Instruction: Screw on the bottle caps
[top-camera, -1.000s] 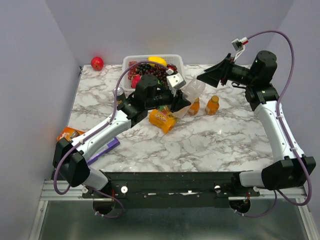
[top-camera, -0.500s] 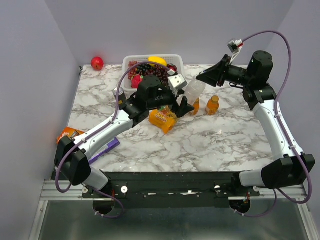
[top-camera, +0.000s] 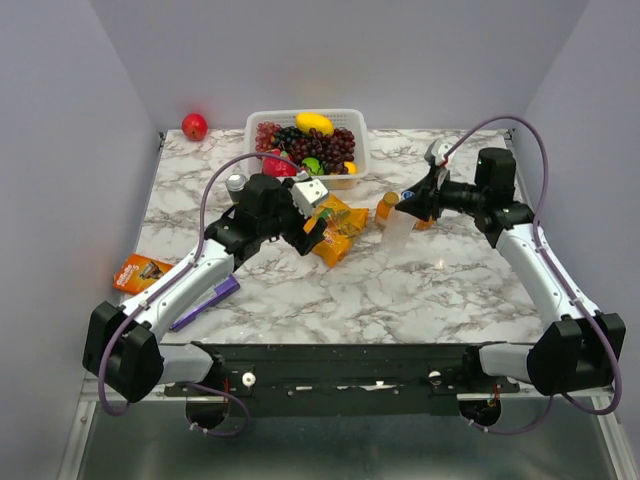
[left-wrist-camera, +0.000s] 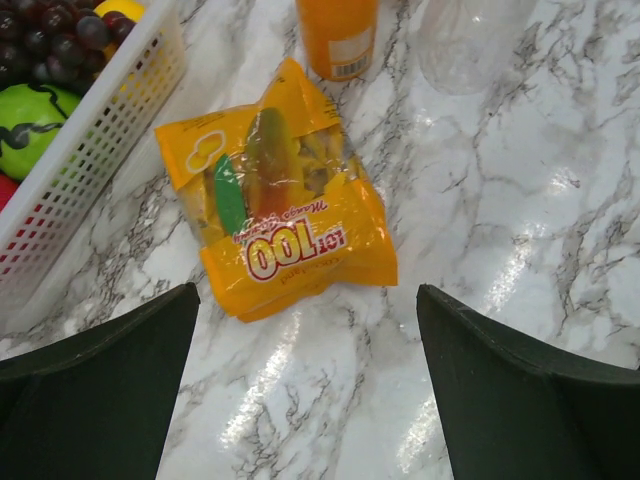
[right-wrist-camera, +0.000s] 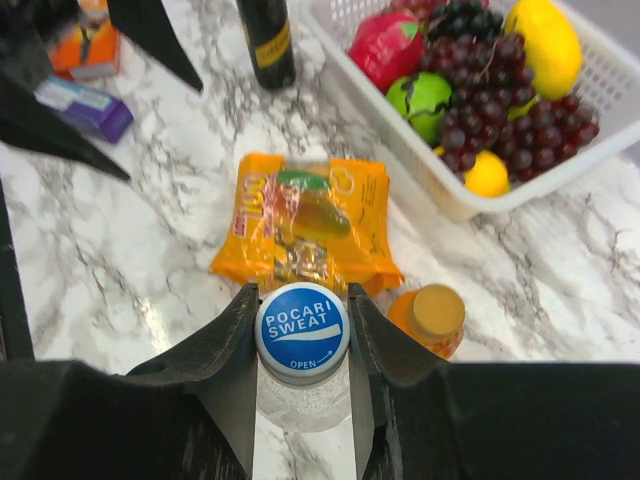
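Note:
A colourless bottle (top-camera: 397, 232) hangs upright above the marble. Its white cap with a blue mark (right-wrist-camera: 302, 333) sits on its neck. My right gripper (right-wrist-camera: 302, 335) is shut on that cap, one finger on each side, seen from straight above. Just right of it stands an orange bottle (right-wrist-camera: 430, 318) wearing a golden cap (right-wrist-camera: 437, 309); it also shows in the top view as the orange bottle (top-camera: 385, 209). My left gripper (left-wrist-camera: 308, 300) hangs open and holds nothing, well above the marble near the front edge of a yellow snack bag (left-wrist-camera: 285, 215). The orange bottle (left-wrist-camera: 338, 35) and the colourless bottle (left-wrist-camera: 470, 45) lie beyond it.
A white basket (top-camera: 250, 125) of fruit stands at the back, with a red apple (top-camera: 194, 126) to its left. A dark can (top-camera: 236, 185) stands behind the left arm. An orange packet (top-camera: 140, 270) and a purple bar (top-camera: 205, 300) lie at the near left.
My left gripper opened, let go of the tilted colourless bottle and drew back to the left. My right gripper came down and shut on its cap; the bottle now hangs above the table.

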